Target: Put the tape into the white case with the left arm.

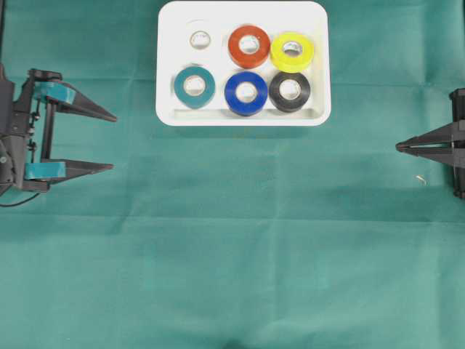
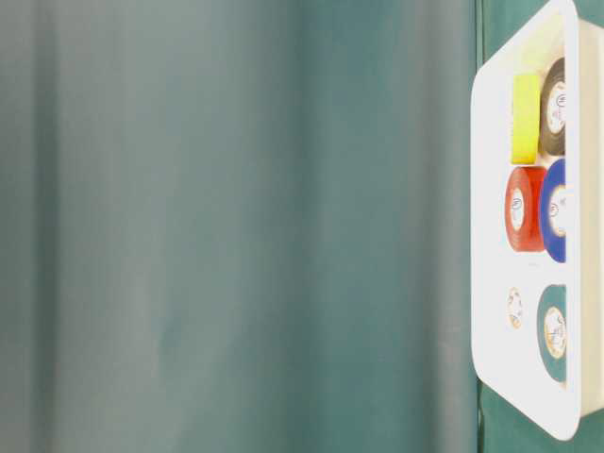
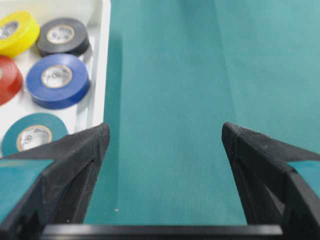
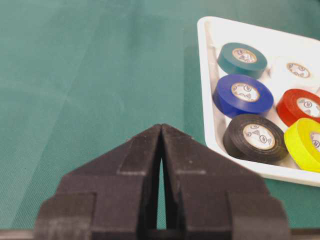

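I see six tape rolls already lying flat inside the white case [image 1: 243, 116]: white roll [image 1: 199, 39], red roll [image 1: 248, 46] and yellow roll [image 1: 291, 51] along its far side, teal roll [image 1: 194, 86], blue roll [image 1: 245, 93] and black roll [image 1: 289, 91] along its near side. No roll lies on the green cloth [image 1: 232, 240] outside the case, so I judge the task done. My left gripper [image 1: 107, 141] hangs well left of the case, spread wide and empty; the right gripper [image 1: 399, 147], well to the case's right, is pinched closed on nothing. These rolls look light, stiff and smooth-sided, so I would pinch one across its outer rim. The case walls are shallow, the rolls packed close; the cloth around the case gives ample room.
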Tool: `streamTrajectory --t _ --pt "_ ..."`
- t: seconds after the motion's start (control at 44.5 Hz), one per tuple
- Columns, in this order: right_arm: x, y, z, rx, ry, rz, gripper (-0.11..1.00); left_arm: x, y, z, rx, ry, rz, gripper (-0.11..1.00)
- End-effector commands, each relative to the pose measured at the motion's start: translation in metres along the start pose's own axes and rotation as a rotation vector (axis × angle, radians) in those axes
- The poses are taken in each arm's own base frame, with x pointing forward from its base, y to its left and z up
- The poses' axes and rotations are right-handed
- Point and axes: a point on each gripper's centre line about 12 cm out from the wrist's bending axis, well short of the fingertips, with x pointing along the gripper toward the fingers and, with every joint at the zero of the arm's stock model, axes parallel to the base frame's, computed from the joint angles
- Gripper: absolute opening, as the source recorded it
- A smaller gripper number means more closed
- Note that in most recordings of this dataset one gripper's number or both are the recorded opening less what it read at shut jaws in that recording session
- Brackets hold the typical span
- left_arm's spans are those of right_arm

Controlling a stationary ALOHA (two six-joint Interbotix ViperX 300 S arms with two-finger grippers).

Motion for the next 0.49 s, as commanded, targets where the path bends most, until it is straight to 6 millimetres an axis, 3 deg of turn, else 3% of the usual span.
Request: streamTrajectory --t 0.0,0.472 --pt "0.001 0.0 0.007 0.0 -0.018 -0.001 -0.09 -0.004 0.0 0.004 0.001 -0.028 -0.002 0.92" --pt "0.001 -0.001 0.007 0.002 -0.017 -0.002 -0.09 -0.03 -0.001 -0.008 0.001 -0.104 0.001 0.92"
